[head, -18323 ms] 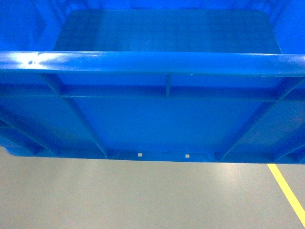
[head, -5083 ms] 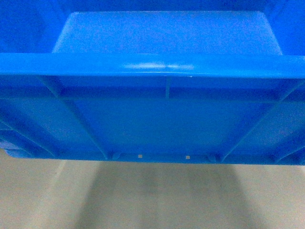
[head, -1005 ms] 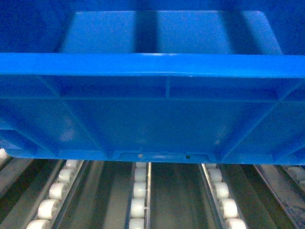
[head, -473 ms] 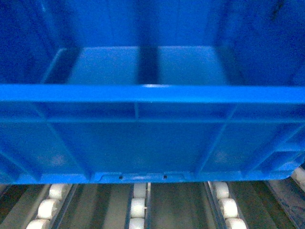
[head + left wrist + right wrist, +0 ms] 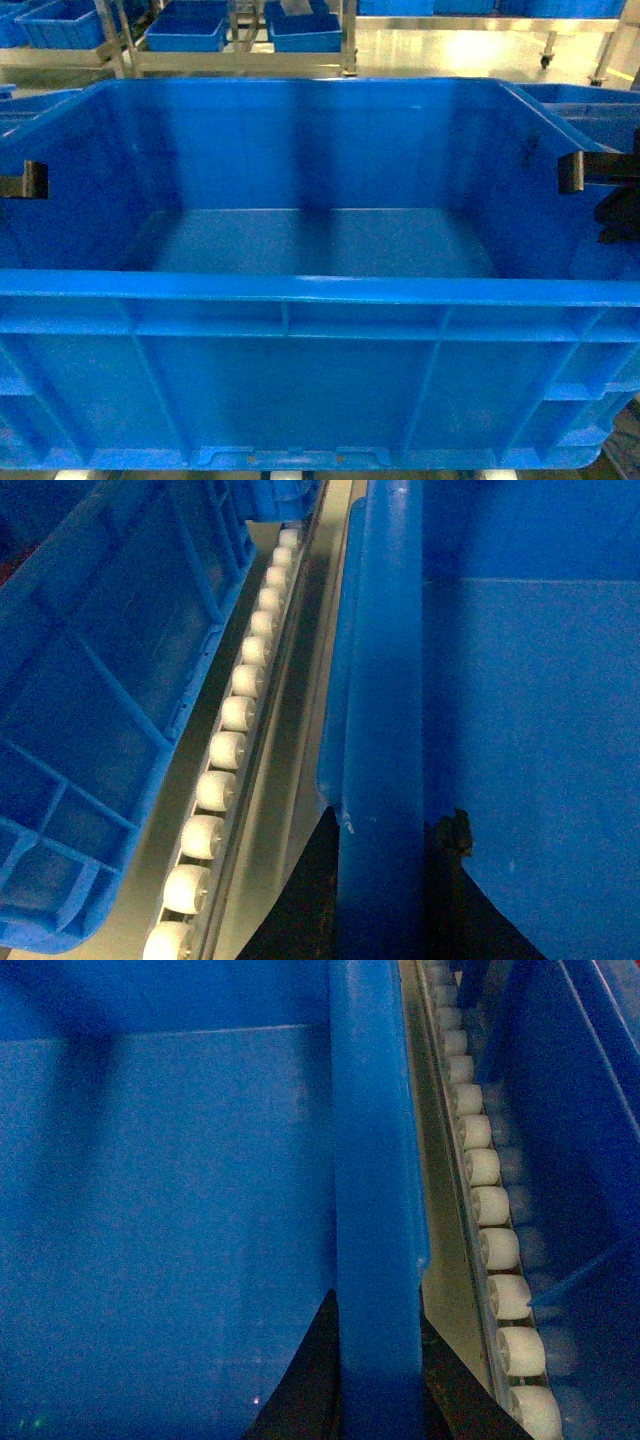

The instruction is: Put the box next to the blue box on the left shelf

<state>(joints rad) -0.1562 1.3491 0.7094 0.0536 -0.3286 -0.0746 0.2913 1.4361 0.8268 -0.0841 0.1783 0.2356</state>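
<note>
Box: the big blue crate (image 5: 320,370) fills the head view, open top up, gripped between the two end effectors at its side rims.
Left end effector (image 5: 385,880): clamped over the box's left rim, one dark finger (image 5: 300,900) outside the wall and one inside.
Right end effector (image 5: 378,1380): gripping the box's right rim the same way, a dark finger (image 5: 310,1380) on either side of the thick rim.
Left neighbour: another blue box (image 5: 90,680) sits just outboard of the left end effector, apart from the held box, with a strip of white rollers (image 5: 235,720) between them.
Right neighbour: a further blue crate (image 5: 570,1110) lies outboard of the right end effector, beyond a second roller track (image 5: 490,1210).
Beyond both end effectors: metal racks carrying small blue bins (image 5: 300,25).
</note>
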